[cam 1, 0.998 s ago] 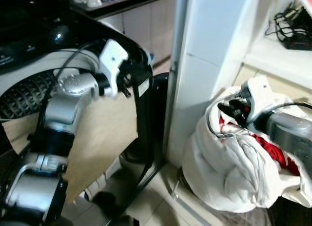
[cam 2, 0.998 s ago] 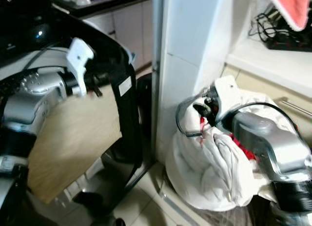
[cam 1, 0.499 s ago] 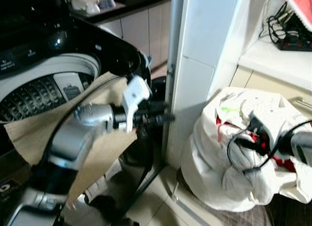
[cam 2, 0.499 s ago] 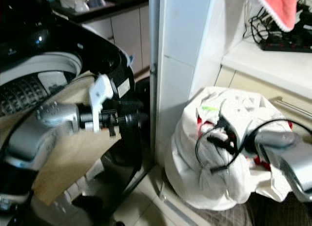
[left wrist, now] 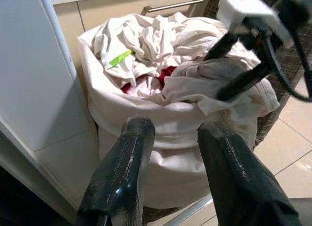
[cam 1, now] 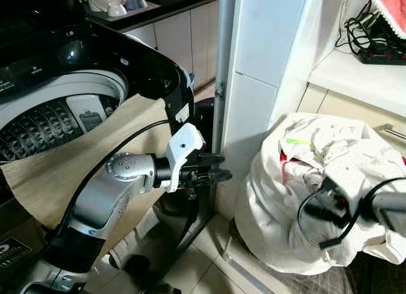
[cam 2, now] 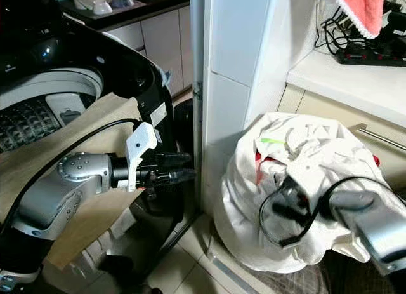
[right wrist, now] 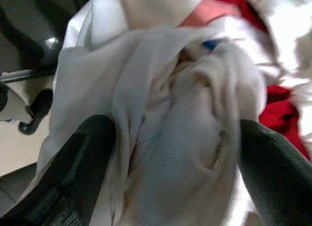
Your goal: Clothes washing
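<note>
The right gripper (cam 1: pixel 317 208) is over the top of the white laundry heap (cam 1: pixel 304 243) beside the washing machine (cam 1: pixel 57 110), its tips visible; its wrist view shows the fingers (right wrist: pixel 73 177) spread wide around a white fold. The left gripper (left wrist: pixel 170 138) hangs released, empty, near the heap.
</note>
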Tool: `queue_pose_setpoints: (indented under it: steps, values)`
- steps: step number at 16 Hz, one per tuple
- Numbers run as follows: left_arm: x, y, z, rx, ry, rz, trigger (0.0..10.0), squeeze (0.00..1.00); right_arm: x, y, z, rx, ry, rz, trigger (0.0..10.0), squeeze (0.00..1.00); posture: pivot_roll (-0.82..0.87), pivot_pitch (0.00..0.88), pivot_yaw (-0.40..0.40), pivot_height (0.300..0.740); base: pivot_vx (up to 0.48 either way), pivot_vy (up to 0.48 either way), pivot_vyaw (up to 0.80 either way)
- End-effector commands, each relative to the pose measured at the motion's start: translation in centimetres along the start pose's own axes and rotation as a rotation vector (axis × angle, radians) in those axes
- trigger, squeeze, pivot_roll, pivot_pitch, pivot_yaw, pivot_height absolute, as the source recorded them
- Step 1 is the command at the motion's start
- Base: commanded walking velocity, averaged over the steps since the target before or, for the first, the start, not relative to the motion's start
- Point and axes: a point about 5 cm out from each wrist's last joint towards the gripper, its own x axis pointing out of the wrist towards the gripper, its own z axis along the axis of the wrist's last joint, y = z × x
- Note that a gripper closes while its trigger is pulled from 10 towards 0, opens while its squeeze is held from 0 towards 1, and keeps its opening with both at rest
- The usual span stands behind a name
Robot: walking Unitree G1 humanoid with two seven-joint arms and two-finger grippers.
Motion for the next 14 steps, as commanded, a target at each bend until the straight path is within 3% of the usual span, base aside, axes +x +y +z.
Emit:
queue_pose_setpoints:
  steps: [1, 2, 3, 14]
  values:
    - [-0.05, -0.32, 0.13, 0.015, 0.015, -0.016, 10.0, 0.0, 0.3, 0.25, -0.38, -0.012, 0.013, 0.02, 10.0, 0.0, -0.12, 0.0, 0.049, 0.74, 0.0, 0.0, 0.0]
    - [-0.14, -0.6, 0.24, 0.027, 0.011, -0.039, 10.0, 0.0, 0.45, 0.2, -0.78, 0.0, 0.03, 0.02, 2.1, 0.0, -0.12, 0.0, 0.049, 0.74, 0.0, 0.0, 0.0]
    - [-0.22, -0.82, 0.28, 0.027, 0.013, -0.057, 10.0, 0.0, 0.5, -0.04, -0.89, 0.018, 0.027, 0.019, 0.0, 0.0, -0.12, 0.0, 0.049, 0.74, 0.0, 0.0, 0.0]
    - [-0.27, -0.69, 0.45, 0.031, 0.021, -0.06, 10.0, 0.0, 0.29, -0.61, -0.97, 0.032, 0.018, 0.035, 0.0, 0.0, -0.12, 0.0, 0.05, 0.74, 0.0, 0.0, 0.0]
